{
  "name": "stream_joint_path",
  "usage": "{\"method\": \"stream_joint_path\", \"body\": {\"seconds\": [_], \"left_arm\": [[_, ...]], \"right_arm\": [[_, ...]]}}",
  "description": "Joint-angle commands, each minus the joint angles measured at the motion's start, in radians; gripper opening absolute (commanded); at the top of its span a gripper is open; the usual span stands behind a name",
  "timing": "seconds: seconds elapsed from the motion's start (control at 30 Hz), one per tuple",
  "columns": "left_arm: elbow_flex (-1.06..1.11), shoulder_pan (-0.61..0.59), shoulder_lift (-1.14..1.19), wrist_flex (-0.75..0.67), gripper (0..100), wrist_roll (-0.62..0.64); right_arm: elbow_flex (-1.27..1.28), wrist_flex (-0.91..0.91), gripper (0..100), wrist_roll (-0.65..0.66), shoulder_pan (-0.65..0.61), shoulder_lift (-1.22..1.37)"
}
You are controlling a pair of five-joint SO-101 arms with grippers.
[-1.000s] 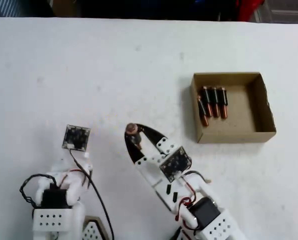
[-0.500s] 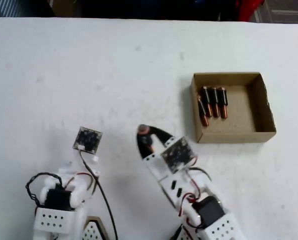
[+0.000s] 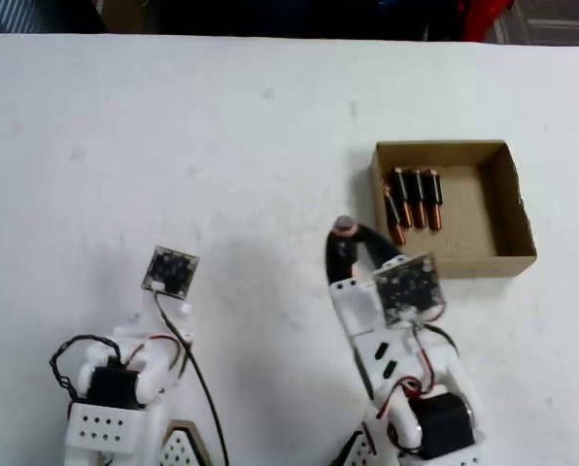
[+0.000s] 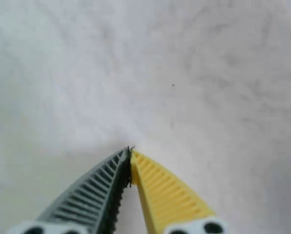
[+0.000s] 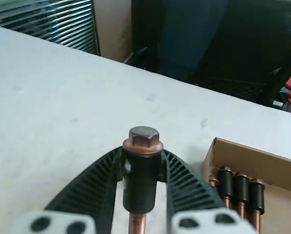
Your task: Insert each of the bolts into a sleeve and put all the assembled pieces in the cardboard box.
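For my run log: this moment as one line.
right gripper: holds sleeved bolt near cardboard box | left gripper: shut, empty | box: four pieces

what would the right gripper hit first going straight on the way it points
Probably nothing: the right gripper, holding the sleeved bolt, points over bare table, past the cardboard box's side; depth is unclear.

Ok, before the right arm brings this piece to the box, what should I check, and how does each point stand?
1. Bolt seated in sleeve: ok.
2. Right gripper clamps the sleeve: ok.
3. Bolt above the cardboard box: not ok, beside it.
4. Free room in the box: ok, four assembled pieces lie on one side.
5. Left gripper out of the way: ok, shut, far from the box.
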Motion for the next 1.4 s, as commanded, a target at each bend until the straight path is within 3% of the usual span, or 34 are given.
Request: {"method": "stream_joint_path", "body": {"seconds": [0.0,0.17,0.9,1.37], "left_arm": [[-0.035,0.013,0.005,0.008,2,-0.008],[-0.035,0.013,0.005,0.008,2,-0.008],[-0.034,0.013,0.005,0.003,2,-0.005],[-0.034,0.013,0.005,0.002,2,-0.005]], "right_arm": [[-0.126,0.007,1.5,-0.002,0.039,0.001],[-0.242,0.008,1.5,-0.002,0.076,0.179],[-0.954,-0.001,1.8,-0.003,0.357,1.452],[-1.231,-0.188,1.8,-0.003,0.456,2.014]]}}
